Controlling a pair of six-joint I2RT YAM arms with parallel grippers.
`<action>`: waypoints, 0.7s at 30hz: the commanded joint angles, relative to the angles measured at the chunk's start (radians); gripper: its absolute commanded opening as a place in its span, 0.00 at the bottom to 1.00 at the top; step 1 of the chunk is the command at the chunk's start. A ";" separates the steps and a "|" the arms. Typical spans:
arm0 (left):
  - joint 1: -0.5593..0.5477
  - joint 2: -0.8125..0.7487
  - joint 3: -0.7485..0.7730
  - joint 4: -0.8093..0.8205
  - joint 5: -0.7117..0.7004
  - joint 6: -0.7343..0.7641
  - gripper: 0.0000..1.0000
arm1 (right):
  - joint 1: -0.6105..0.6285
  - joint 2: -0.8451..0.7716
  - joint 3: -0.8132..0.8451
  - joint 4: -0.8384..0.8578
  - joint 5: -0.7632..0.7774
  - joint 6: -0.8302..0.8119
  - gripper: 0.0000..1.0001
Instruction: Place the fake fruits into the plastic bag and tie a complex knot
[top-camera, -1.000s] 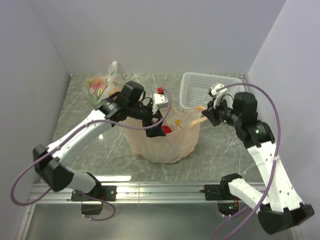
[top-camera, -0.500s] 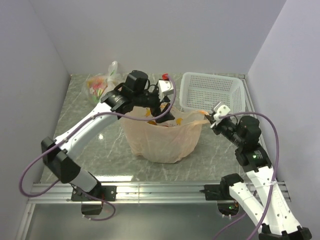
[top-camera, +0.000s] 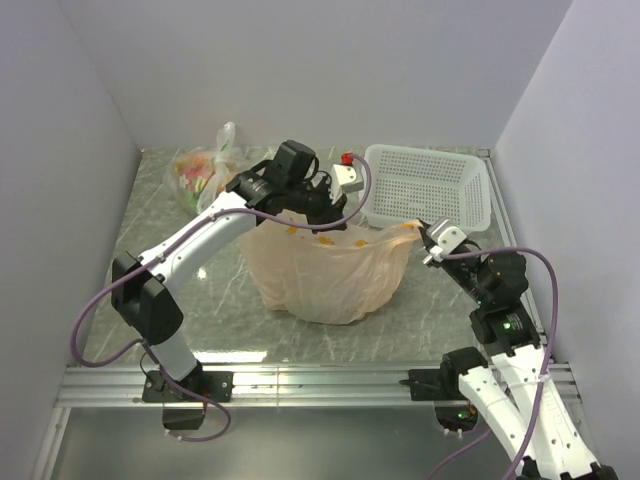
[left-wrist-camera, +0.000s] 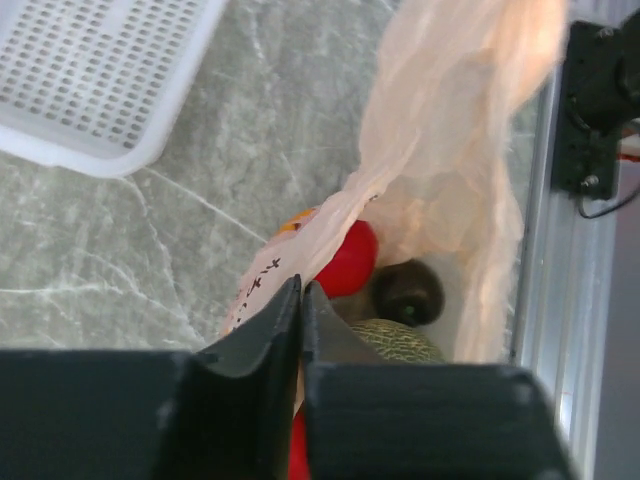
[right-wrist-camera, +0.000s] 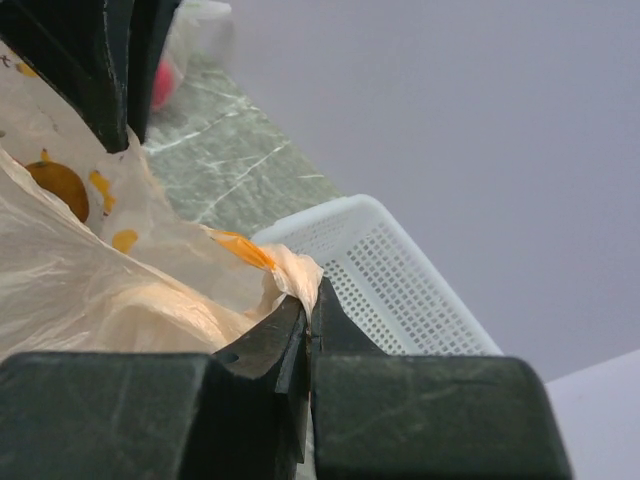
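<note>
Two arms, one bag (top-camera: 325, 275) — it sat mid-table (top-camera: 170, 250), just in front of the single white basket (top-camera: 425, 185), its mouth stretched wide between the two grippers. The left gripper (left-wrist-camera: 301, 292) had its jaws pressed together on the bag's back rim, pinching the thin film. The right gripper (right-wrist-camera: 308, 308) matched it at the right-hand corner, jaws nipped tight on a bunched, orange-tipped end of the bag close to the basket. Down inside, the left wrist view counted three fruits plainly: one red ball (left-wrist-camera: 350, 260), one dark maroon ball (left-wrist-camera: 408, 292) touching it, and one netted melon (left-wrist-camera: 395, 342) just below them. A sliver of red showed by the fingers — ball or not, I couldn't tell. One clear bag (top-camera: 205, 170) lay at the far left, well apart.
</note>
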 joint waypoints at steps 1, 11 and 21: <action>-0.002 -0.013 0.059 -0.052 0.093 0.020 0.08 | 0.008 0.022 -0.020 0.066 0.017 -0.025 0.00; 0.008 0.010 0.111 -0.193 0.273 -0.040 0.00 | 0.094 0.183 -0.037 0.212 0.262 -0.013 0.00; 0.005 -0.033 -0.068 -0.114 0.222 -0.106 0.08 | 0.100 0.200 -0.012 0.203 0.298 0.053 0.00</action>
